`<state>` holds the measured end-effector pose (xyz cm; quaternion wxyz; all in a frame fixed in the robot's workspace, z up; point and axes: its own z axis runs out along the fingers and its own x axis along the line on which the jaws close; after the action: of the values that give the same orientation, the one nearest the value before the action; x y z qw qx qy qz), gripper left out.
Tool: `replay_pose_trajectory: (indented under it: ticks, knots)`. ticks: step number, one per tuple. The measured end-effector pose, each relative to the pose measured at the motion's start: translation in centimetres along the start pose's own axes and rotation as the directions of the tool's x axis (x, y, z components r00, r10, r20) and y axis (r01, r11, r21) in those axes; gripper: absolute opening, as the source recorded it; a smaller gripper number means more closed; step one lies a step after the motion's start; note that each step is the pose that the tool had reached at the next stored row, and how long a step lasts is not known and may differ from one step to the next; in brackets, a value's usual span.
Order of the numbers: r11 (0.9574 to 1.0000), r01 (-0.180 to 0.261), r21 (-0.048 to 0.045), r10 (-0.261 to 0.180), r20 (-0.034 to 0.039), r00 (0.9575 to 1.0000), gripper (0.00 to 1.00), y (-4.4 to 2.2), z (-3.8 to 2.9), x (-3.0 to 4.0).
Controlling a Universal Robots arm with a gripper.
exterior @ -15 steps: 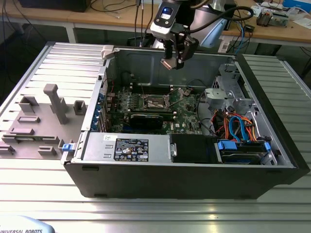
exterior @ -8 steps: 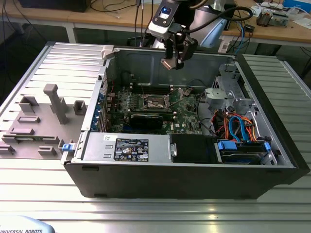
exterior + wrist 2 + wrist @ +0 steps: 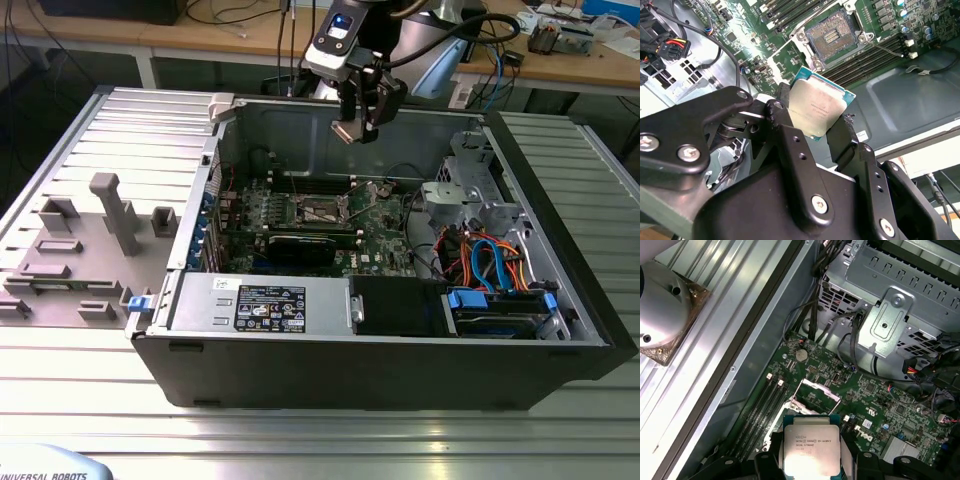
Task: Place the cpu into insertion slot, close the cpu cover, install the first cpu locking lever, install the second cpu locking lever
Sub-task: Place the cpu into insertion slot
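We see the pincer shut tight on the cpu, high up in the air over the green motherboard. In both wrist views the cpu sits between two black fingers, one on each side, and its dull silver top faces the cameras. The cpu is tilted a bit and does not touch the motherboard. The motherboard lies flat at the bottom of an open computer case, and the case rests on a bench made of ribbed metal. The insertion slot is near the middle of the motherboard. In the second wrist view the insertion slot has nothing in it, and we can see its dark centre with shiny metal edges around it. In the first wrist view the cpu cover is lifted up, a thin silver frame standing just over the slot on the motherboard. Long black slots run beside the insertion slot on the motherboard.
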<state>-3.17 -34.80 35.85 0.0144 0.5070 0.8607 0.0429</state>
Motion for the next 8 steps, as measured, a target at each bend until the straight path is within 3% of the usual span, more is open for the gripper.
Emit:
replay_pose_trajectory:
  ticks: [8]
  knots:
    - [0.9998,-0.018,-0.0003,0.018,0.0018,0.9998,0.54,-0.49,0.06,0.27]
